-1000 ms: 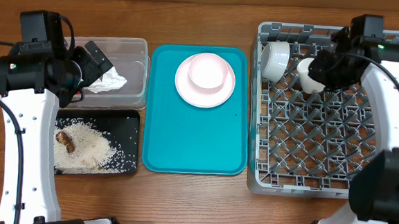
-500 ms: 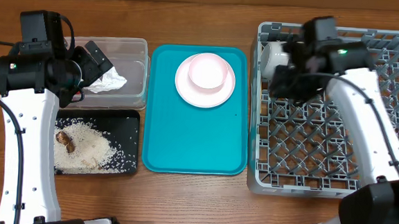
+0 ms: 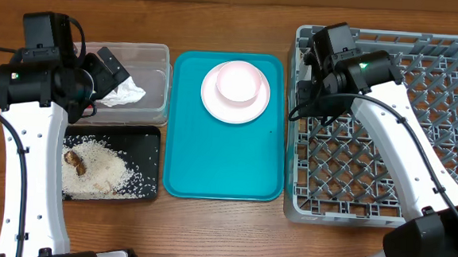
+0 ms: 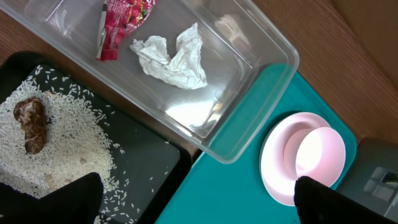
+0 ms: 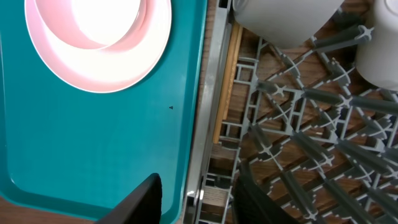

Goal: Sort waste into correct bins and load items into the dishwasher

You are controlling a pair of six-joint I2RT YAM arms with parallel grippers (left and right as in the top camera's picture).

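Right gripper (image 5: pixel 194 202) has swung from the cup (image 5: pixel 382 53) and grey-white bowl (image 5: pixel 280 22), both parked at the dish rack's (image 3: pixel 352 192) 11 o'clock corner, toward 9 o'clock. Its jaws are apart and empty. Pink bowl (image 3: pixel 239 81) sits on the plate (image 3: pixel 214 104) at the teal tray's (image 3: pixel 219 160) 12 o'clock, likely next. Left gripper (image 4: pixel 196 186) is spread and empty.

The clear tub (image 3: pixel 150 56) at the bench's (image 3: pixel 223 232) 10 o'clock holds a red wrapper (image 4: pixel 121 22) and crumpled napkin (image 4: pixel 171 56); the black tray (image 3: pixel 144 143) at 8 o'clock holds rice (image 3: pixel 107 173) and a brown lump (image 3: pixel 74 160). A pink bowl (image 3: pixel 240 83) sits on the pink plate (image 3: pixel 212 95) at 12 o'clock. The grey dish rack (image 3: pixel 330 174) at 3 o'clock holds a grey-white bowl (image 5: pixel 280 18) and cup (image 5: pixel 380 56).
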